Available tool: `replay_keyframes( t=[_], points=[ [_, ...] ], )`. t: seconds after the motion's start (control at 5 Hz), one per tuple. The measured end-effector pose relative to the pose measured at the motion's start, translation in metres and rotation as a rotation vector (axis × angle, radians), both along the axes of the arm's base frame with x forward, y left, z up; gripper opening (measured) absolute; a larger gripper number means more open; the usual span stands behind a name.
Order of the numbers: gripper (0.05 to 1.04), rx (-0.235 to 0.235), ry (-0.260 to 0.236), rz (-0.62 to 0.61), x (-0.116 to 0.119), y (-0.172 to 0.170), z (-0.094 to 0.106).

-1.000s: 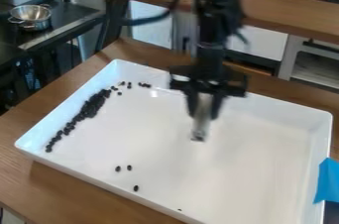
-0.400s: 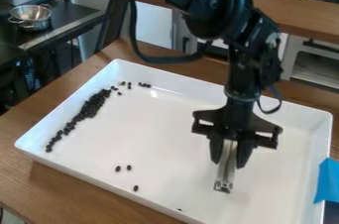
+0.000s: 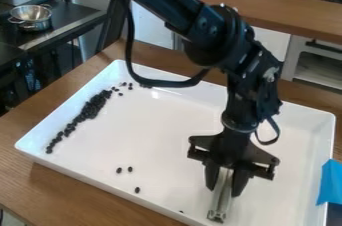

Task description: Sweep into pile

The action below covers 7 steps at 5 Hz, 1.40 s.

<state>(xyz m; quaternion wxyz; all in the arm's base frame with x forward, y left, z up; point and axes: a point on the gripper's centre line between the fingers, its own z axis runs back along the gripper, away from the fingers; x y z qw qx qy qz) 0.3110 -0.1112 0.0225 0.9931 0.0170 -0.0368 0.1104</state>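
Observation:
The black gripper (image 3: 226, 182) hangs over the front right part of the white tray (image 3: 170, 130), shut on a pale, narrow tool (image 3: 220, 200) that points down toward the tray floor. Along the tray's left side lies a long band of small black beans (image 3: 87, 112), densest near its upper half. Several loose beans (image 3: 129, 86) sit by the back left wall. A few more single beans (image 3: 137, 190) are scattered near the front wall, left of the tool, and one small dark speck (image 3: 181, 211) lies close to the tool's lower left.
The tray stands on a wooden table (image 3: 60, 185). Blue tape (image 3: 330, 182) is at the tray's right edge. A metal colander (image 3: 31, 16) rests on a dark counter at the upper left. Behind the table runs a wooden counter (image 3: 294, 12).
The arm has come from the middle of the tray toward the front right, then slightly further to the front, with the tool still held. The beans look unmoved.

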Motion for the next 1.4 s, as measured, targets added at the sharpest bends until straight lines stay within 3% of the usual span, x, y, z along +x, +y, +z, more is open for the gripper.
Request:
replay_keyframes(
  t=[0.2,0.6,1.0,1.4],
  points=[
    [0.376,0.008,0.018,-0.022,-0.011,0.004,-0.003],
    [0.376,0.023,0.005,-0.062,-0.021,0.019,-0.003],
    [0.376,0.04,-0.035,-0.071,-0.021,0.048,-0.005],
    [0.377,0.067,-0.016,-0.078,-0.023,0.093,-0.004]
  ],
)
